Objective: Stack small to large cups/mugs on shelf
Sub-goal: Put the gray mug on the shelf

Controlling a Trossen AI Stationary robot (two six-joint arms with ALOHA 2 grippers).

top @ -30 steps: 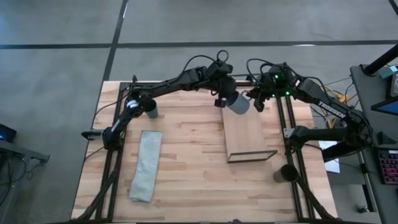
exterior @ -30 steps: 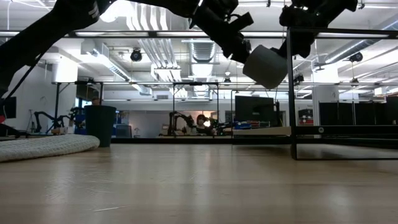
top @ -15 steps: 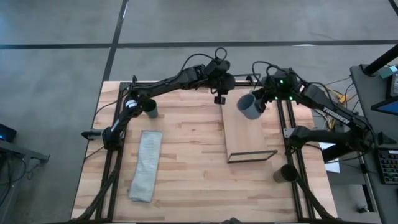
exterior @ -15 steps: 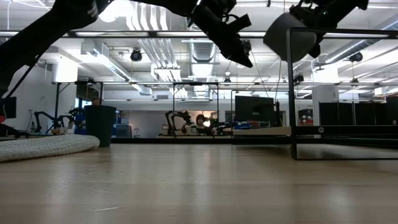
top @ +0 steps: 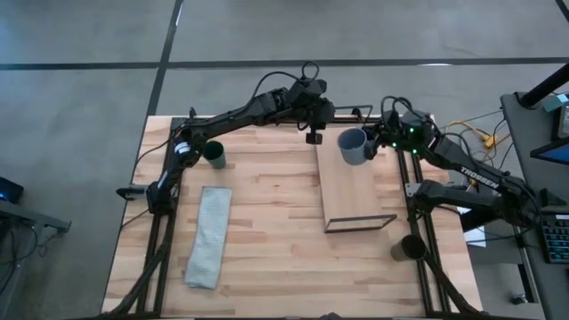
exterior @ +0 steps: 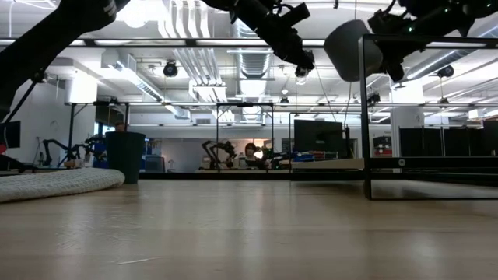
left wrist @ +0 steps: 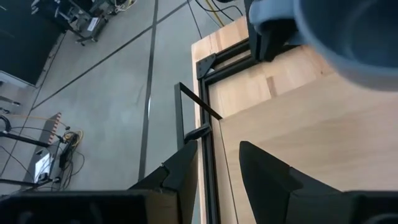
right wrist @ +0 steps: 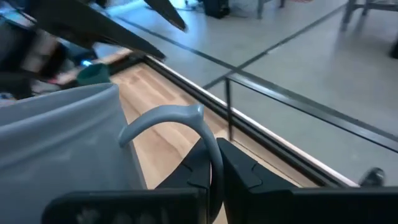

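The blue-grey mug hangs in the air over the far end of the shelf, a light-wood board with a black wire frame, and shows high up in the low view. My right gripper is shut on it from its right side. My left gripper is open and hovers just left of the mug, near the table's far edge, touching nothing. The dark green cup stands on its base far left. The dark brown-black cup stands near the right edge. My right gripper pinches the mug's side handle between its two fingers, which lie across the arch of the handle. It comes in roughly level from the table's right side. The mug is lifted clear, its open mouth showing from above.
A long grey folded cloth lies on the near left part of the table. Black frame rails run along the table's left and right sides. Bare board lies on the shelf below the mug and tabletop between cloth and shelf.
The mug has passed from my left gripper to my right. A second ago the left gripper was at the mug; it has come away and drawn back toward the far edge. The right gripper has carried the mug up and a little toward the table's right, mouth turned upward.
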